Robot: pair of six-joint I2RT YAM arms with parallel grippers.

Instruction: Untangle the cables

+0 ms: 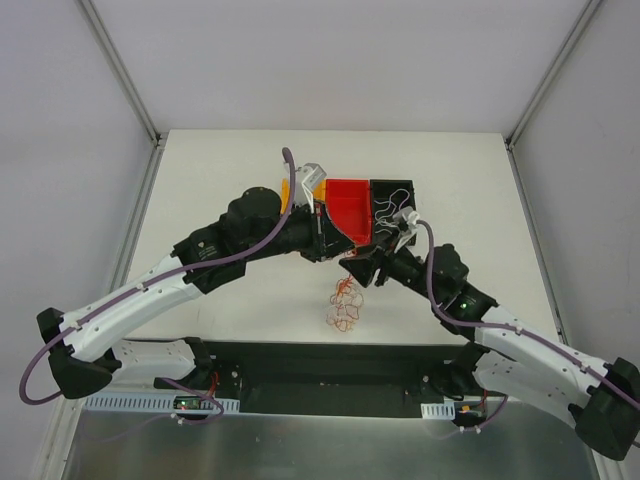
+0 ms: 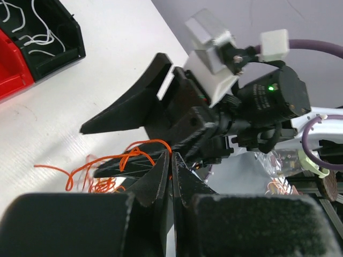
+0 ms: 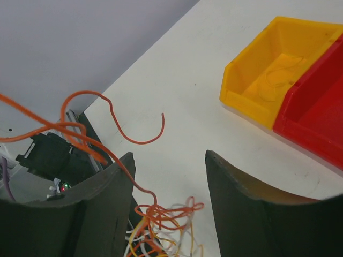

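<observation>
The cables [image 1: 345, 305] form a small clump of red, white and orange-yellow wires on the table in front of the bins. My left gripper [image 2: 172, 156] is shut on one red wire [image 2: 144, 145], which loops out to the left of its tips. In the top view the left gripper [image 1: 330, 248] sits just above the clump. My right gripper [image 3: 169, 155] is open over the clump [image 3: 169, 225]. A red wire [image 3: 96, 144] rises from the clump across its left finger [image 3: 107, 203]. The right gripper [image 1: 362, 268] is close beside the left one.
Three bins stand in a row behind the grippers: yellow [image 3: 268, 75], red [image 1: 350, 205] and black [image 1: 395, 203]. The black bin [image 2: 45, 29] holds white wires. The table's near edge with a black rail [image 1: 330, 355] lies just below the clump.
</observation>
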